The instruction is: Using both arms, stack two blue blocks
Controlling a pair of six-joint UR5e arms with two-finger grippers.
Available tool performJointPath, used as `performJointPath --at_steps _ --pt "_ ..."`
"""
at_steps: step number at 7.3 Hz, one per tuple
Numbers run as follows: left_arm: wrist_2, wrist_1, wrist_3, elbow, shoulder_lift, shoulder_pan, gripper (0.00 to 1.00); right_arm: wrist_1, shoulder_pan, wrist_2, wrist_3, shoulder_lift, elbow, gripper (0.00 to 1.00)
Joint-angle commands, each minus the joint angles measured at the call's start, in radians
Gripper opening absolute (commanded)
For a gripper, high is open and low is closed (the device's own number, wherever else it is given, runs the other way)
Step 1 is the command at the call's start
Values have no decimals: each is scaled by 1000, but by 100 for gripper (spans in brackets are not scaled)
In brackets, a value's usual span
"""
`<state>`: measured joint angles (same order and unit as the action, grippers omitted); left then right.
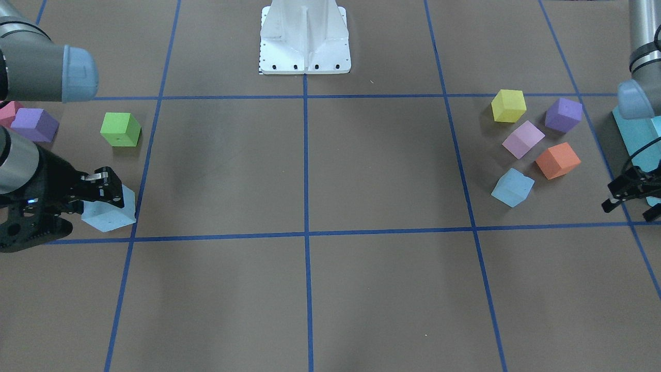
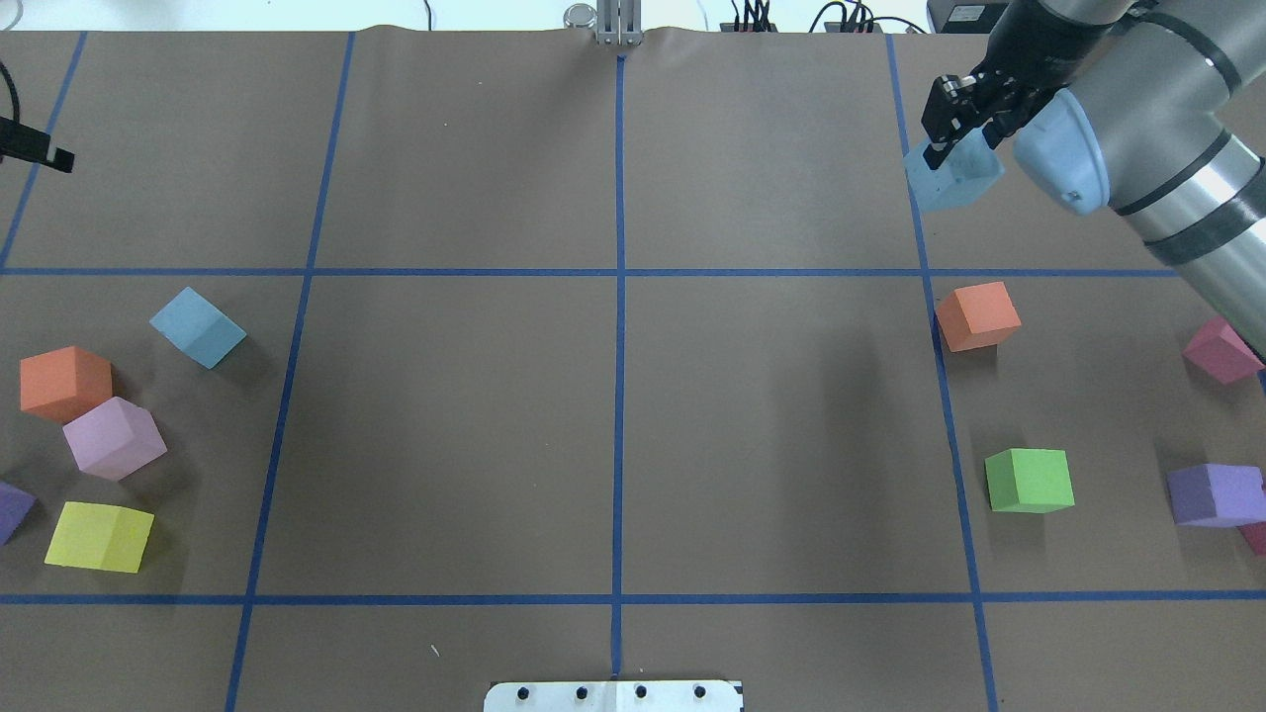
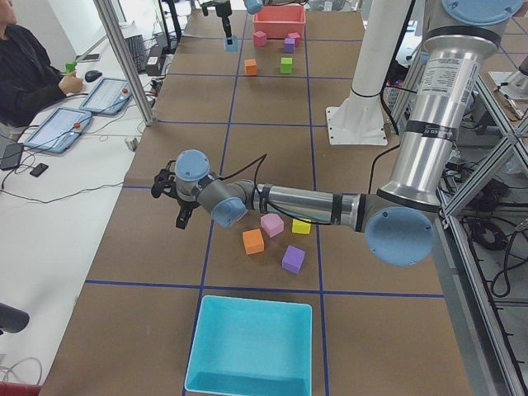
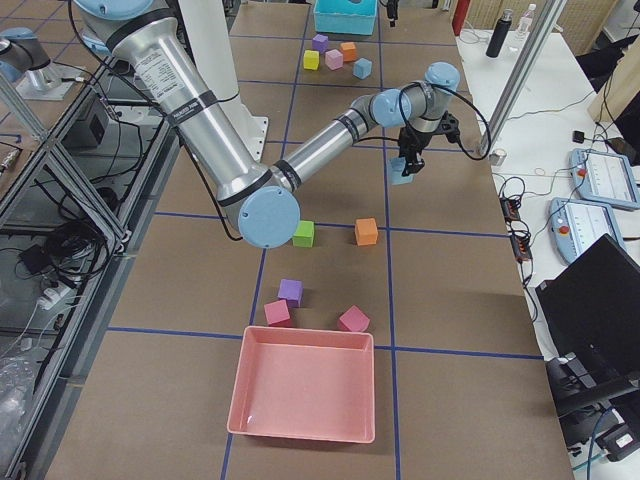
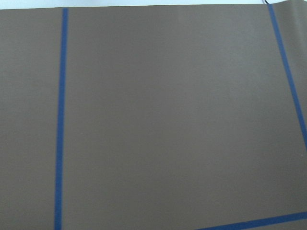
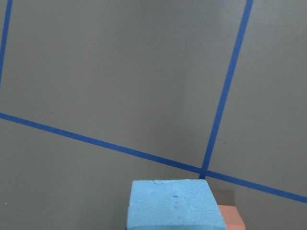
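My right gripper [image 2: 951,117] is shut on a pale blue block [image 2: 954,178] and holds it clear above the table at the far right; it also shows in the front view [image 1: 109,214] and at the bottom of the right wrist view [image 6: 175,203]. The second blue block [image 2: 198,326] lies tilted on the table at the left, beside a cluster of cubes [image 1: 512,187]. My left gripper [image 1: 627,201] is open and empty, beyond that block near the table's left edge. The left wrist view shows only bare table.
Orange [image 2: 977,316], green [image 2: 1029,480], purple [image 2: 1212,494] and magenta [image 2: 1221,348] cubes lie on the right. Orange [image 2: 64,384], lilac [image 2: 114,437] and yellow [image 2: 99,536] cubes lie left. A turquoise box [image 3: 252,346] and a pink tray [image 4: 305,385] stand at the table's ends.
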<state>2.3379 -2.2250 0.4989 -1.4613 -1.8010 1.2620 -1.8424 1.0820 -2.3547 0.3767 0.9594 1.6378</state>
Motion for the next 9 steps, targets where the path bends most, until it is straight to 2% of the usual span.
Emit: performJointPath --at_steps 1,3,5,7,9 --pt "-37 -5 6 -91 -17 -165 97 -3 -107 81 86 -11 57 42" --pt "-116 -7 -8 -122 -12 -269 97 2 -168 110 114 -22 73 43" --pt "-118 -8 -188 -158 99 -282 97 2 -192 110 120 -37 77 43" --pt "-120 -5 -197 -156 117 -285 97 5 -299 184 290 -99 77 43" --pt "-121 -4 -200 -156 118 -291 97 66 -391 237 469 -133 68 43"
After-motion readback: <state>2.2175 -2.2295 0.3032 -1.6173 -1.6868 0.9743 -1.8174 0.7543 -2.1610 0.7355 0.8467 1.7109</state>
